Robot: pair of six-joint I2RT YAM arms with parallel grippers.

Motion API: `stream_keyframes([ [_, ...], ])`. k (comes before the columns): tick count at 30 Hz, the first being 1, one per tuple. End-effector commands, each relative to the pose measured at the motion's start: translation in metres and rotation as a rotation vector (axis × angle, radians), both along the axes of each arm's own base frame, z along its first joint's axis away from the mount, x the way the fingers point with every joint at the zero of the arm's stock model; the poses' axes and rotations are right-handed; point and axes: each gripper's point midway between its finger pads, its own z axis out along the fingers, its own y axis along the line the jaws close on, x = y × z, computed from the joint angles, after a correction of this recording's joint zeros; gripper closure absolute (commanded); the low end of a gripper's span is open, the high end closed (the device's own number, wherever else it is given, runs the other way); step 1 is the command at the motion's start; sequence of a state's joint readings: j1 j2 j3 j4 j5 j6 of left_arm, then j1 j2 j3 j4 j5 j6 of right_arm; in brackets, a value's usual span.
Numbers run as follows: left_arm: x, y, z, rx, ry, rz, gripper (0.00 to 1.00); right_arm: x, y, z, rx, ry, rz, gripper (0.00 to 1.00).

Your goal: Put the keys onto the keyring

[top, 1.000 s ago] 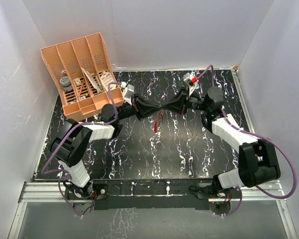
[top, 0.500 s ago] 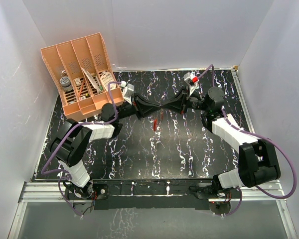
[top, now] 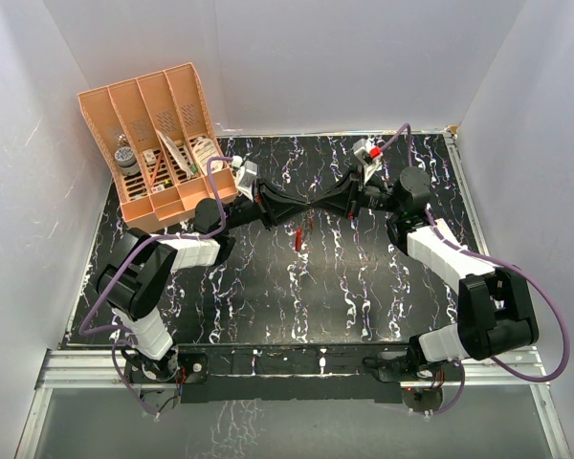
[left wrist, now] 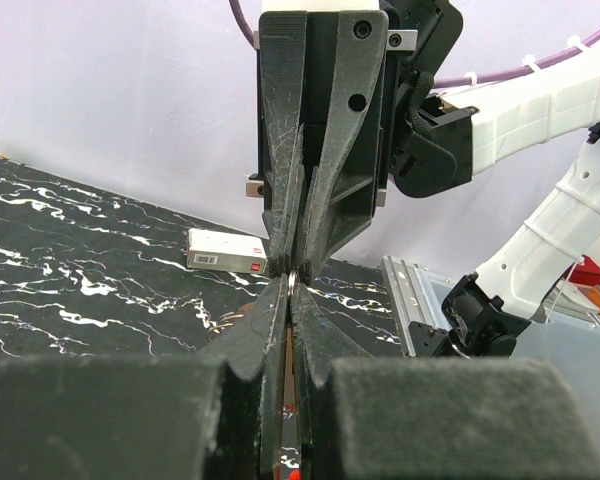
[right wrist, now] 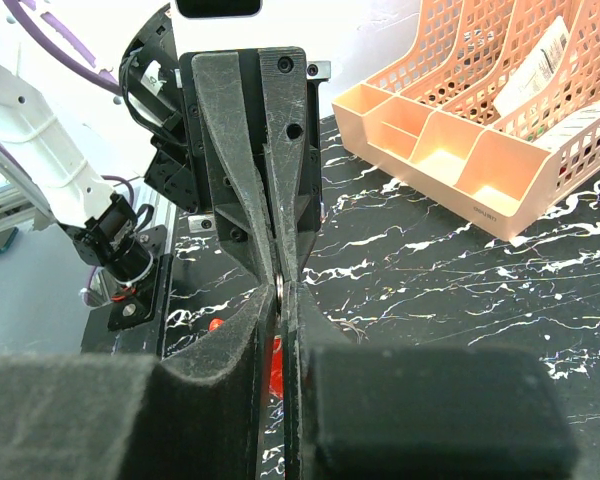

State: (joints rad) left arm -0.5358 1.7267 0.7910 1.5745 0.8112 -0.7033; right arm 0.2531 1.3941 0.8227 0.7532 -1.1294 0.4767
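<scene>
Surface: black table (top: 268,296) veined in white, with white walls around it.

Left gripper (top: 306,207): we see its fingers (left wrist: 255,350) pressed together, tip to tip with the right gripper (top: 320,204).

Right gripper: we log its fingers (right wrist: 310,330) likewise together.

Metal sliver (left wrist: 293,280): a thin bright edge caught just where the two sets of tips meet. We cannot tell which pair pinches it.

Keyring (top: 310,225): a thin loop just under the meeting tips, on their near side. We see red low in the gap between the right fingers. Whether it hangs or lies on the table, we cannot tell.

Keys (top: 299,239): a small red piece just beside the keyring and nearer than the tips.

Tray (top: 158,143): orange and slotted, well beyond the left gripper's wrist.

Small white box (left wrist: 225,252): red-ended, flat on the table beyond the right gripper.
</scene>
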Motion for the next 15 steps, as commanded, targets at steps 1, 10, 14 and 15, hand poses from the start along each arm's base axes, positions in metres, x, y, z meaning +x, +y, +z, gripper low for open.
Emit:
stream_keyframes([
  [1,-0.0120,0.0123,0.0616,-0.152,-0.248,0.029,1.00,-0.0079,-0.0004,0.0186,0.020,-0.082,0.020,0.93],
  [10,-0.0106,0.0130,0.0631,-0.157,-0.254,0.040,1.00,-0.0098,-0.0006,0.0170,0.019,-0.079,0.024,0.94],
  [14,-0.0097,0.0138,0.0646,-0.161,-0.256,0.048,1.00,-0.0106,-0.0006,0.0169,0.019,-0.078,0.026,0.94],
  [15,-0.0098,0.0137,0.0653,-0.162,-0.259,0.048,1.00,-0.0109,-0.0008,0.0171,0.019,-0.078,0.025,0.94],
])
